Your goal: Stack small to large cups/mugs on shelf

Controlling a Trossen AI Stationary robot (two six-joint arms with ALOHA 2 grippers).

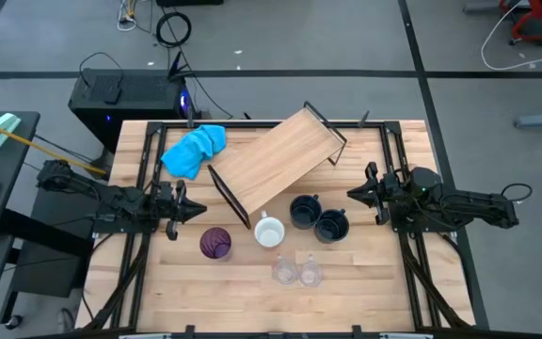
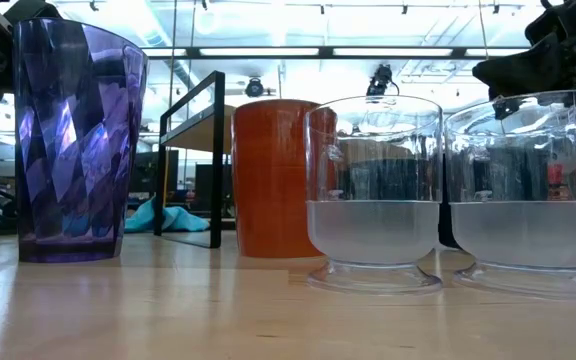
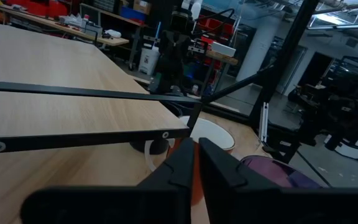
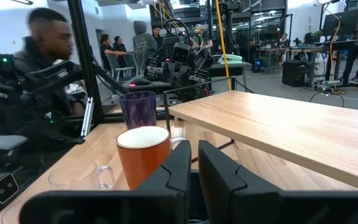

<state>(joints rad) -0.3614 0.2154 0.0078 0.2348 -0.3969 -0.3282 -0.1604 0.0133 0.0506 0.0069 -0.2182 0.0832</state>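
The shelf [image 1: 276, 160] stands slantwise on its black wire frame at the table's middle. Near of it stand the purple tumbler [image 1: 215, 243], a mug white inside and orange outside [image 1: 269, 232], two navy mugs [image 1: 304, 211] [image 1: 331, 225] and two clear glasses [image 1: 284, 271] [image 1: 310, 274], all upright on their bases. My left gripper [image 1: 199, 211] hovers shut left of the shelf, just beyond the tumbler. My right gripper [image 1: 354, 195] hovers shut right of the navy mugs. The right wrist view shows the orange mug [image 4: 143, 155] and the tumbler [image 4: 138, 109] ahead of its fingers.
A blue cloth [image 1: 194, 149] lies at the shelf's far left. Bare tabletop [image 1: 384, 282] shows near the right corner. The low view has the tumbler [image 2: 76, 140] and the glasses [image 2: 373, 190] close up. People [image 4: 48, 43] are in the room beyond the table.
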